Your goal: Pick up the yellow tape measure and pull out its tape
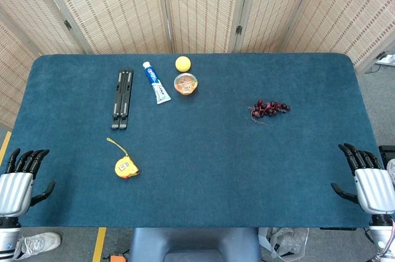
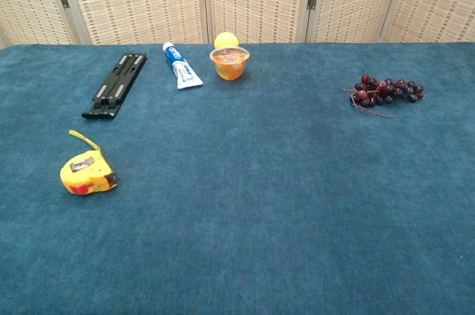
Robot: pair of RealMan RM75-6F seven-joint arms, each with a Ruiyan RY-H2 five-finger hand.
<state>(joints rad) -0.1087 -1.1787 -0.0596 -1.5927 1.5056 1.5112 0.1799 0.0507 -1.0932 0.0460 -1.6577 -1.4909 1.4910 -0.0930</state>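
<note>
Here, the scene in lines:

Tabletop (image 1: 203,175): a blue felt-like cloth is covering it, and folding woven screens are standing behind its far edge.

Tape measure (image 1: 126,168): the yellow case is lying flat on the tabletop in the near-left part, well apart from both hands. Its yellow wrist strap is trailing from the case toward the far left. In the chest view the case (image 2: 87,174) is showing a dark end pointing right and its long axis is running roughly left to right, slightly turned; no tape is showing pulled out.

Left hand (image 1: 18,181): it is hovering at the near-left corner of the tabletop, just off the edge, with fingers (image 1: 28,160) spread and pointing away from the robot, thumb out to the side, holding nothing. The chest view is not showing it.

Right hand (image 1: 369,181): it is mirroring that pose at the near-right edge, fingers apart and extended, thumb sticking inward, nothing in it.

Black stand (image 1: 122,99): a folded black bar piece is lying lengthwise, near to far, beyond the tape measure.

Toothpaste (image 1: 156,81): a white and blue tube is lying just right of the stand.

Cup (image 1: 185,83): a clear cup with orange contents is sitting right of the tube, with a yellow ball (image 1: 182,63) just behind it.

Grapes (image 1: 268,109): a dark red bunch is lying in the right half, well apart from the rest.
</note>
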